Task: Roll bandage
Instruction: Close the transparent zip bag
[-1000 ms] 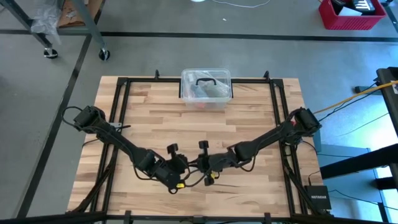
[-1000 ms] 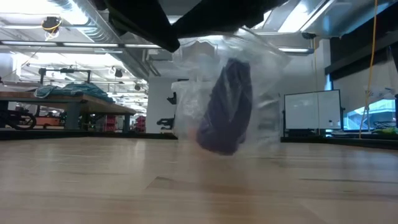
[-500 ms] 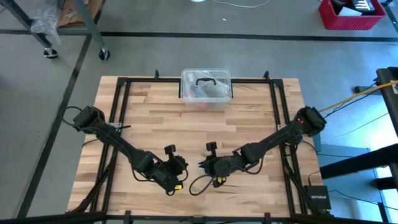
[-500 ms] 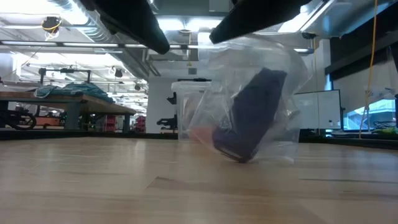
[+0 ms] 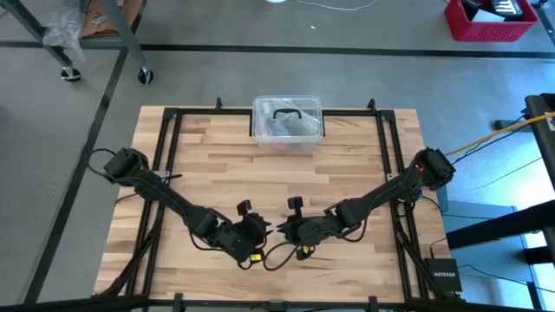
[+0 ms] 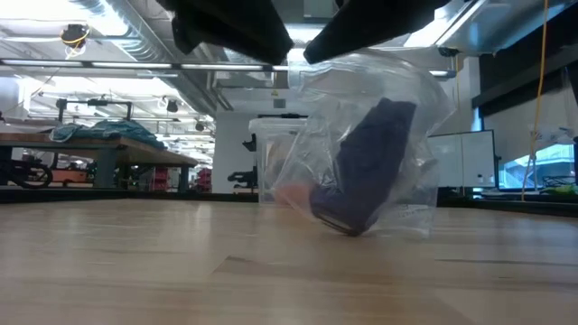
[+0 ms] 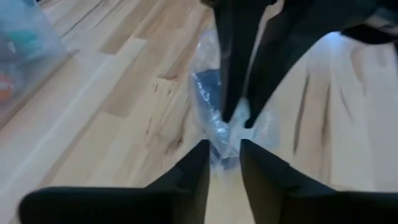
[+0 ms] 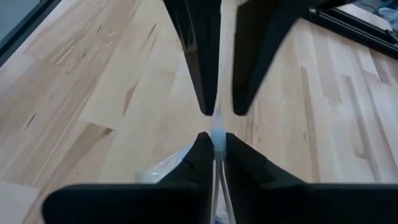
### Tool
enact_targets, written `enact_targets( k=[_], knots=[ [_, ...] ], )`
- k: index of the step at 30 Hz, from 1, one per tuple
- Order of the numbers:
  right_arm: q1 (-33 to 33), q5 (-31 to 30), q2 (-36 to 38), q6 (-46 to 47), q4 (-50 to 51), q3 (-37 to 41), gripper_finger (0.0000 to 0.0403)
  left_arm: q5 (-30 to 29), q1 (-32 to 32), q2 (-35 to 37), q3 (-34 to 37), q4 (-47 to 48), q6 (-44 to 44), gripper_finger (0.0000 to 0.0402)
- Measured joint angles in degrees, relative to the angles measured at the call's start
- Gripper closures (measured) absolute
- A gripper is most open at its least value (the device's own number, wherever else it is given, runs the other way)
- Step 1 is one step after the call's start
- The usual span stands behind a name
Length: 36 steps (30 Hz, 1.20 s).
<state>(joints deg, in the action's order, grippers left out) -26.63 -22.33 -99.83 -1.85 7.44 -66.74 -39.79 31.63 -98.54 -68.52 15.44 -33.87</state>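
Dark bandage point(image 6: 366, 176) bunched, tilted, inside wrapper point(image 6: 411, 108)

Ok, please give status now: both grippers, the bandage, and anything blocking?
Right gripper shut on plastic wrapper, near the table's front middle. Left gripper open at the same wrapper. Bandage inside wrapper, not yet out. Nothing else blocking.

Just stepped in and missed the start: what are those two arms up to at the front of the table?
Both arms meet over the front middle of the wooden table, working on a crinkled clear plastic wrapper with the dark navy bandage still inside it. The right pincer is pinched shut on a fold of the wrapper. The left pincer faces it tip to tip with its fingers slightly apart around the plastic. The bandage is not yet out. A clear plastic box sits at the far edge.
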Motion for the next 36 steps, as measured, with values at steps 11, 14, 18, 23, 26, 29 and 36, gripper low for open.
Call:
enact_targets(
  k=[11,14,18,23,26,29,36],
  knots=[
    [0.0,0.5,0.0,-0.3,0.1,0.0,0.0372,0.7,-1.2,-0.2,0.2,-2.8,5.4,0.0286],
    [0.0,0.5,0.0,-0.3,0.1,0.0,0.0368,1.0,-0.9,-0.2,0.2,-2.7,5.5,0.0303],
    [0.0,0.5,0.0,-0.3,0.0,0.0,0.0368,1.1,-1.0,-0.2,0.2,-2.9,7.0,0.0334],
    [0.1,0.4,0.0,-0.3,0.0,0.0,0.0371,1.2,-1.4,-0.2,0.2,-2.9,7.0,0.0373],
    [0.1,0.4,0.0,-0.1,0.0,0.0,0.0371,1.3,-1.3,-0.2,0.2,-3.1,7.1,0.0390],
    [0.0,0.4,0.0,-0.1,0.1,0.0,0.0371,1.4,-1.3,-0.4,0.2,-4.0,7.4,0.0399],
    [0.0,-0.6,0.0,0.1,0.2,0.0,0.0372,-0.5,-1.4,-1.5,0.2,-4.4,8.1,0.0400]
  ],
)
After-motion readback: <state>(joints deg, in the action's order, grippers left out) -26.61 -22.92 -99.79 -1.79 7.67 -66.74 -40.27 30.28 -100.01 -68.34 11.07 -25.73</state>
